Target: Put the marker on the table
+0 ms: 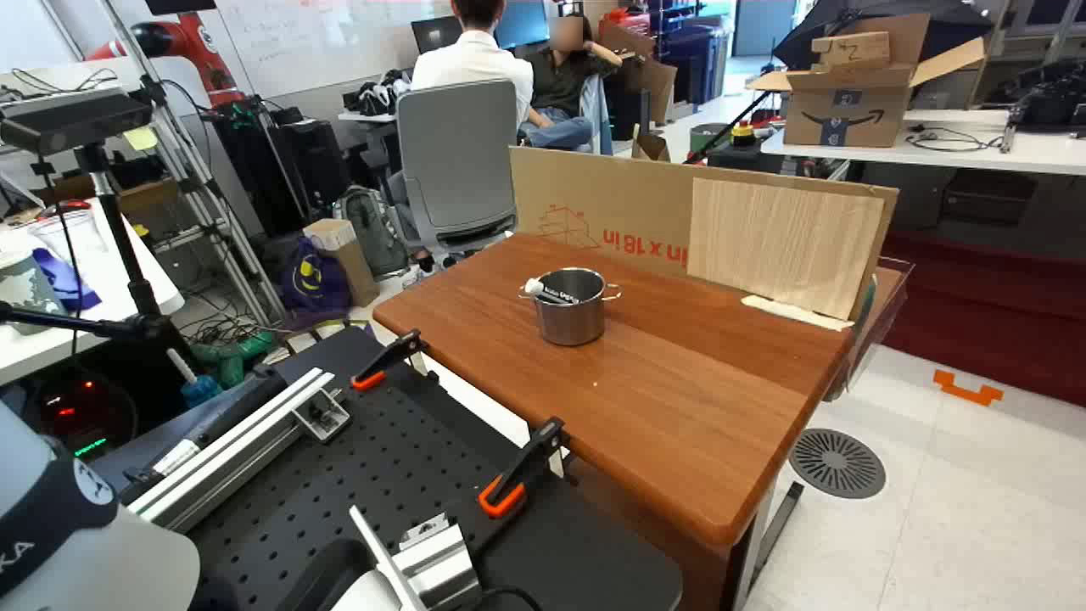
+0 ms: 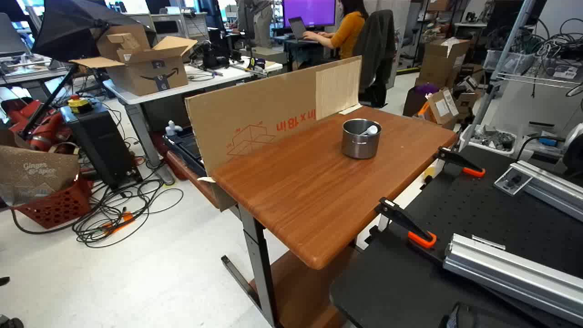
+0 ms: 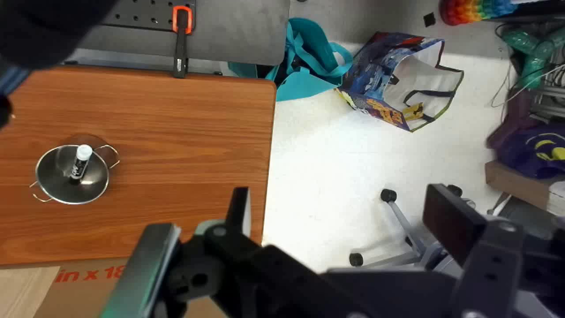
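The marker, a black stick with a white cap, stands tilted inside the metal pot, its capped end by the rim. The marker shows in both exterior views [image 1: 557,294] [image 2: 371,130] and in the wrist view [image 3: 80,163]. The pot [image 1: 570,326] [image 2: 360,147] [image 3: 55,185] stands upright on the reddish-brown table [image 1: 679,416] [image 2: 291,182] [image 3: 190,128]. My gripper [image 3: 340,207] is wide open and empty in the wrist view, above the table's end edge and the floor, well to the side of the pot. The gripper is out of both exterior views.
A cardboard panel [image 1: 611,204] [image 2: 255,127] stands along the table's far edge. Two black and orange clamps [image 1: 526,471] [image 2: 405,221] grip the near edge by the black perforated bench [image 1: 407,458]. A chair base [image 3: 397,221] is on the floor below the gripper.
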